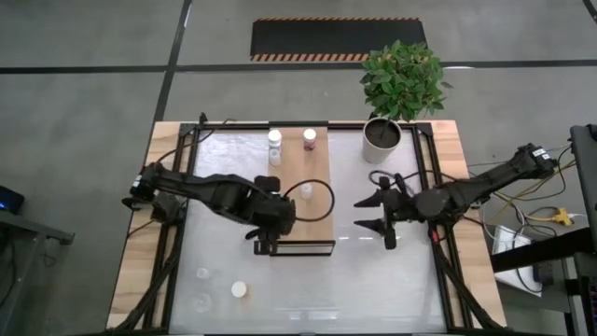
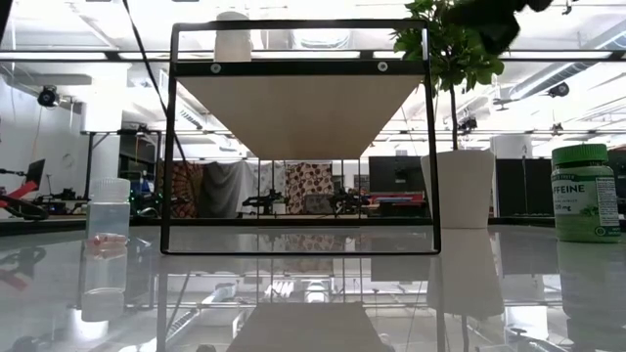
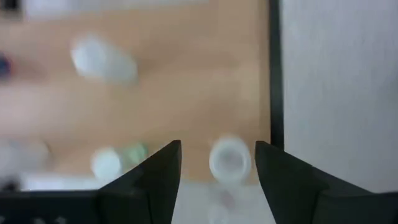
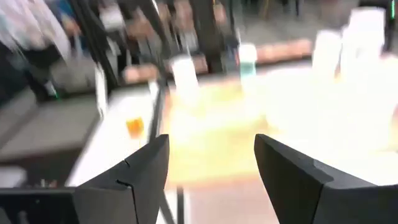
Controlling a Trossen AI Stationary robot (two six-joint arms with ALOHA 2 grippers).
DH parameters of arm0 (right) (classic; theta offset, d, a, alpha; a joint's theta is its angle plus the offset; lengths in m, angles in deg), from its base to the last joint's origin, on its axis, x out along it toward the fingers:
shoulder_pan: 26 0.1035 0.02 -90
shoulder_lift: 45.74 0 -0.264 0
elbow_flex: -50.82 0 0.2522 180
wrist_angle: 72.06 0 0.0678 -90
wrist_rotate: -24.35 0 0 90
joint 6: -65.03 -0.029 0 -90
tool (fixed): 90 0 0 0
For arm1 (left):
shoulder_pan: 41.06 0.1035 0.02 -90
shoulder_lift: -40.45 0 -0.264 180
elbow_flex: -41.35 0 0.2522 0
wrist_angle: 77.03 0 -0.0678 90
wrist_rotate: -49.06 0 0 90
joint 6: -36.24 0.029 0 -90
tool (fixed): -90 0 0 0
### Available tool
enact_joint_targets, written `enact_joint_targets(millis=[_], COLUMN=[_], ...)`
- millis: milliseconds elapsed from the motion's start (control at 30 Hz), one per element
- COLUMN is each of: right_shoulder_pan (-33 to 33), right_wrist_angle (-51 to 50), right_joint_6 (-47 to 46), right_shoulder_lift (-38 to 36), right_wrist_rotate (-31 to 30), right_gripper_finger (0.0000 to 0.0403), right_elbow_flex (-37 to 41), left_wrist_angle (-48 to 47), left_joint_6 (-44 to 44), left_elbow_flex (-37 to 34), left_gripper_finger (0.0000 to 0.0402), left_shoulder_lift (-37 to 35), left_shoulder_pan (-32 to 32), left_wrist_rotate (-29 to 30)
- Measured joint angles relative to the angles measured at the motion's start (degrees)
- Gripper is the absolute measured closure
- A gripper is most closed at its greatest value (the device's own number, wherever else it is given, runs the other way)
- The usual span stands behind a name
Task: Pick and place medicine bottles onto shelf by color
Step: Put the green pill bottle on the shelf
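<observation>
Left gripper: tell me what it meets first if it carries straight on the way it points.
Probably the small white-capped bottle, which sits between the open left gripper fingers over the light-wood shelf plank. Depth is unclear, so how far off it lies cannot be told.

There's a leafy green plant [image 1: 404, 77] in a white pot [image 1: 382, 138] sitting at the far right corner of the glossy white table [image 1: 308, 289], which has light wood strips [image 1: 138, 243] along its left and right sides. From table height the pot [image 2: 460, 189] looks tall and plain, with leaves [image 2: 460, 44] hanging over it. Past the table, on the grey floor, lies a black mat [image 1: 338, 38] with orange striped edges. The room behind is a big open workshop with ceiling lights and patterned fabric [image 2: 308, 186] hanging at the back.
</observation>
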Motion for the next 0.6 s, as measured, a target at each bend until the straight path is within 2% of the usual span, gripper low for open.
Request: enact_joint_targets(millis=[133, 367, 467, 600], right_shoulder_pan=[0.02, 0.39, 1.13, 2.71], right_wrist_angle=[-21.26, -51.30, -59.00, -60.55], right_joint_6=[-8.16, -22.50, -25.10, -23.29], right_shoulder_lift=[1.71, 6.24, 7.68, 7.62], right_wrist_rotate=[0.04, 1.15, 2.96, 3.49], right_gripper_finger=[0.0177, 0.0177, 0.0177, 0.0177], right_elbow_flex=[-7.47, -16.38, -17.96, -18.06], left_wrist_angle=[7.03, 15.08, 17.27, 22.20], left_joint_6=[7.47, 16.21, 16.82, 16.83], left_elbow_flex=[-0.03, -3.81, -6.45, -10.82], left_gripper_finger=[0.0214, 0.0214, 0.0214, 0.0214], left_shoulder_lift=[-0.93, -1.43, -2.42, -5.31], left_shoulder_pan=[-2.55, -4.80, -4.91, -4.91], left_wrist_rotate=[3.69, 4.49, 4.50, 4.74])
